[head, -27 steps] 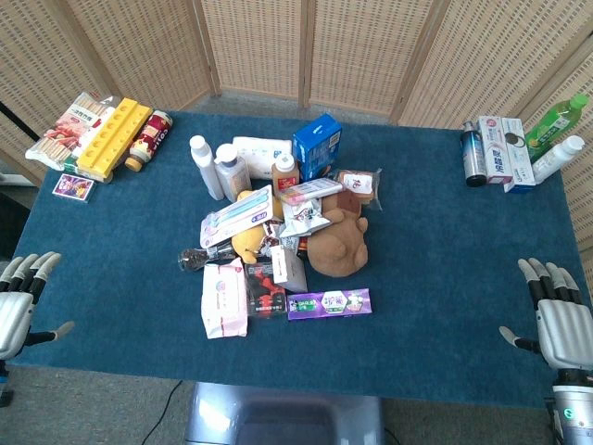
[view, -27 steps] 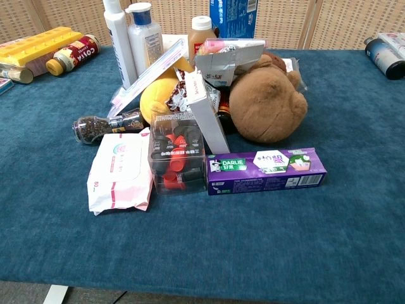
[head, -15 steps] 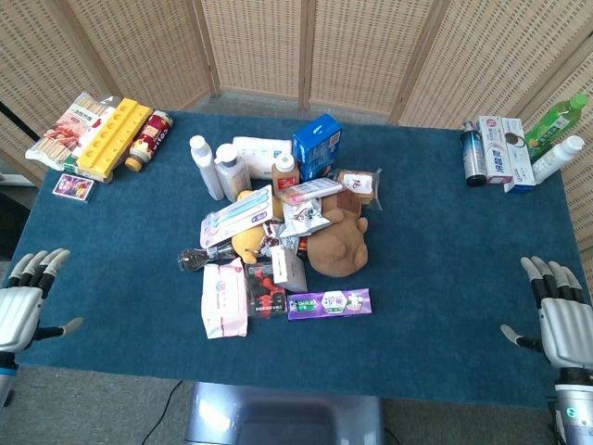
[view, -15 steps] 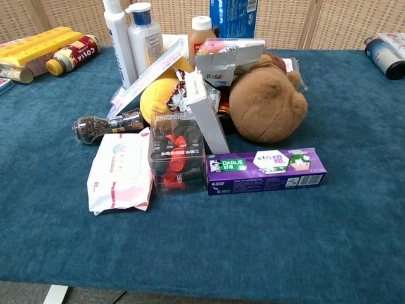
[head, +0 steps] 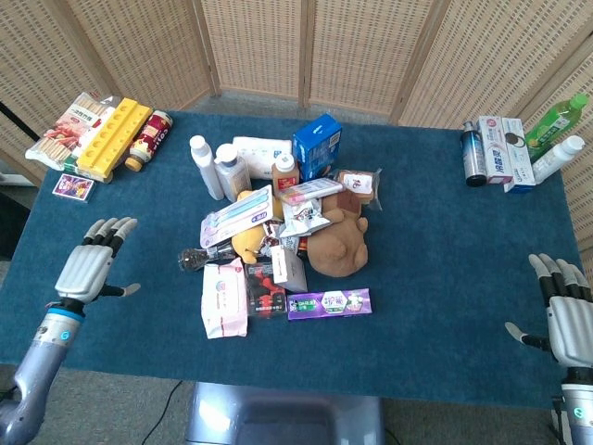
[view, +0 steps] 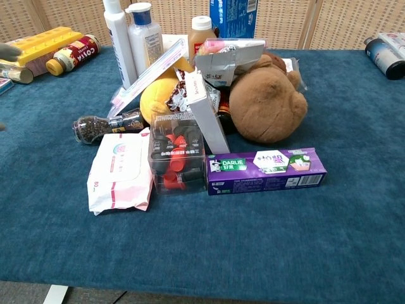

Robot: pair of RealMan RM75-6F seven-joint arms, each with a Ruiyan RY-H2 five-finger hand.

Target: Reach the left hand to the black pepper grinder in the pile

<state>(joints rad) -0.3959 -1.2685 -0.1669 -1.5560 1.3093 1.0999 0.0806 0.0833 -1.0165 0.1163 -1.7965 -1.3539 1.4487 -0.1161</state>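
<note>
The black pepper grinder (head: 200,258) lies on its side at the left edge of the pile, just above the white wipes pack (head: 223,298); in the chest view the grinder (view: 104,126) shows its clear body full of peppercorns. My left hand (head: 90,265) hovers over the blue cloth well to the left of the grinder, fingers spread and holding nothing. At the chest view's left edge only a fingertip (view: 9,50) of it shows. My right hand (head: 565,313) stays at the table's near right corner, fingers apart and empty.
The pile holds a brown plush bear (head: 338,243), a purple toothpaste box (head: 329,303), a clear box of red parts (head: 265,290), white bottles (head: 220,167) and a blue carton (head: 317,146). Snack packs and a yellow tray (head: 112,138) sit far left; bottles and boxes (head: 505,149) far right.
My left hand has come away from the near left table edge and moved forward and right, toward the pile. The right hand has drifted slightly to the right. The pile is undisturbed.
</note>
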